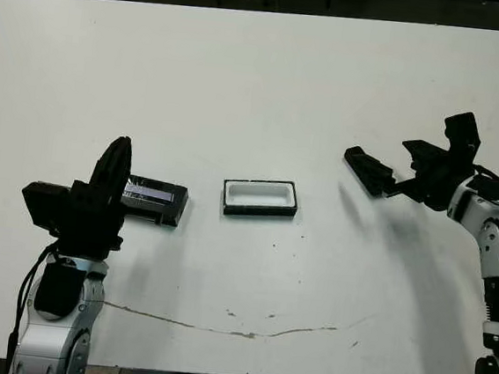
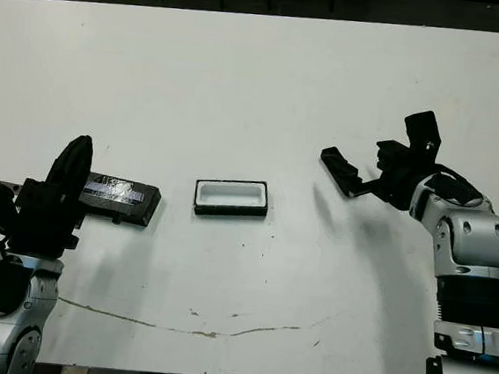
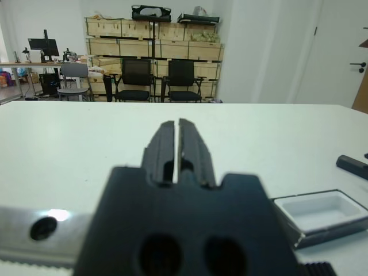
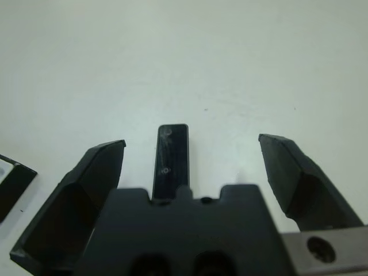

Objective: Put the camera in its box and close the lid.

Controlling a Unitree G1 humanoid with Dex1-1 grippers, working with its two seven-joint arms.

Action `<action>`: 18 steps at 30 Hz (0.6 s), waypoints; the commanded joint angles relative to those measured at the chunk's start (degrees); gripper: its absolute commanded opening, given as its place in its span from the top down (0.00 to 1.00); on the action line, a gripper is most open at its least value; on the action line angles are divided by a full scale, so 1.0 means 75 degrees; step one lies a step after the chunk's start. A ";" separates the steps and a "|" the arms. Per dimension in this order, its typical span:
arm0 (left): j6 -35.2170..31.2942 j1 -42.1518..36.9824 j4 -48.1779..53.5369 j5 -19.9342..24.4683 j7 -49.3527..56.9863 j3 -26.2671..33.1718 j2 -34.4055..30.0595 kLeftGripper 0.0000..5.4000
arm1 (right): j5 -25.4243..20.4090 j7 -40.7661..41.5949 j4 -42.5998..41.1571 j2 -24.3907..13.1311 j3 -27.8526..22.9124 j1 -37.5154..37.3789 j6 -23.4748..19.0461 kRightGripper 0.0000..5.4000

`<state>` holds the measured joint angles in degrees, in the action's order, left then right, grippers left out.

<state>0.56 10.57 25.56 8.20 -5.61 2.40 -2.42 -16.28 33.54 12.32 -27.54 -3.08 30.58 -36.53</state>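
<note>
The box (image 1: pixel 260 198), a shallow black tray with white lining, lies open at mid-table, with nothing inside. To its left rests the lid (image 1: pixel 155 197), black with a silvery stripe. My left gripper (image 1: pixel 120 152) hovers by the lid's left end, fingers (image 3: pixel 167 144) pressed shut on nothing. Right of the box is the camera (image 1: pixel 368 170), a narrow black bar. My right gripper (image 4: pixel 192 142) stands open around the camera (image 4: pixel 172 155), which points out past the fingertips with a clear gap on both sides. The camera's screen cannot be made out.
A thin brownish crack line (image 1: pixel 218 327) runs along the table's near part. Chairs and stacked wooden crates (image 3: pixel 149 52) stand beyond the far table edge in the left wrist view. The box (image 3: pixel 315 234) and camera (image 3: pixel 352 165) also show there.
</note>
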 commanded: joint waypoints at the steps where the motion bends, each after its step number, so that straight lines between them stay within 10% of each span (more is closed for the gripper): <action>1: -0.0092 0.0110 -0.0037 -0.0008 -0.0047 0.0033 -0.0096 1.00 | 0.0083 -0.0051 -0.0020 0.0001 0.0088 -0.0245 -0.0240 0.00; 18: -0.0041 0.0187 -0.0071 -0.0015 -0.0048 0.0070 -0.0096 1.00 | 0.0307 -0.0103 -0.0533 -0.0048 0.0381 -0.0836 -0.0521 0.00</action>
<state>0.98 10.99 25.54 8.42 -5.98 2.45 -2.41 -14.68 33.35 8.70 -27.56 -0.77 26.03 -39.15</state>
